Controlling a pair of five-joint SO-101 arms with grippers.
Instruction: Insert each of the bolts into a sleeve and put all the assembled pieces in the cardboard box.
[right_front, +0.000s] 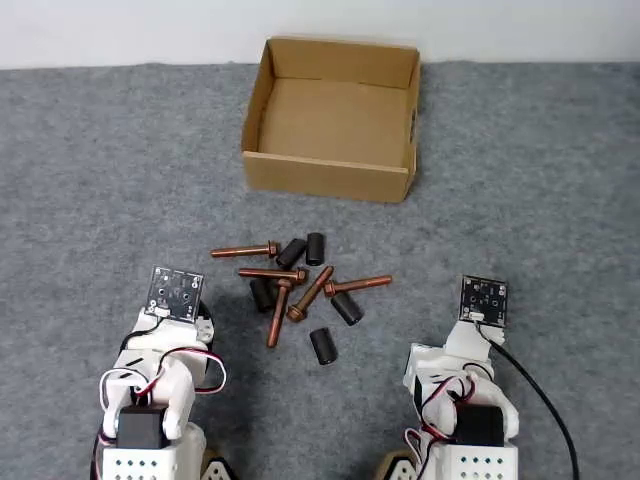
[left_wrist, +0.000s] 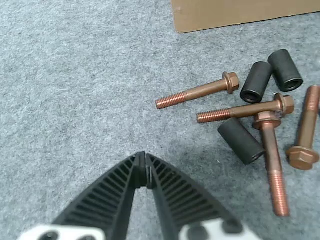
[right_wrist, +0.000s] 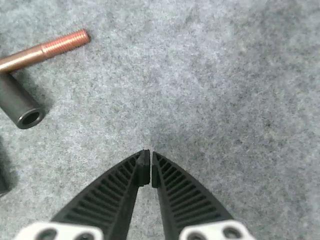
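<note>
1. Left end effector (left_wrist: 144, 171): jaws closed, empty, over bare grey felt worktop (right_front: 90, 180), left of the pile.
2. Copper-coloured threaded metal bolts (right_front: 278, 312) lie crossed among black cylindrical sleeves (right_front: 323, 346), near the brown cardboard box (right_front: 325, 182), none inside. Risk: lifting one likely drags neighbours; sleeves may roll.
3. Right end effector (right_wrist: 150, 169): closed, empty, right of pile.

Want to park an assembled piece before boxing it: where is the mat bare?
Bare mat lies on both sides of the cardboard box, and ahead of the right claw. A narrow strip runs between the box and the bolts. Crowded: the middle, where bolts and sleeves lie jumbled.
</note>
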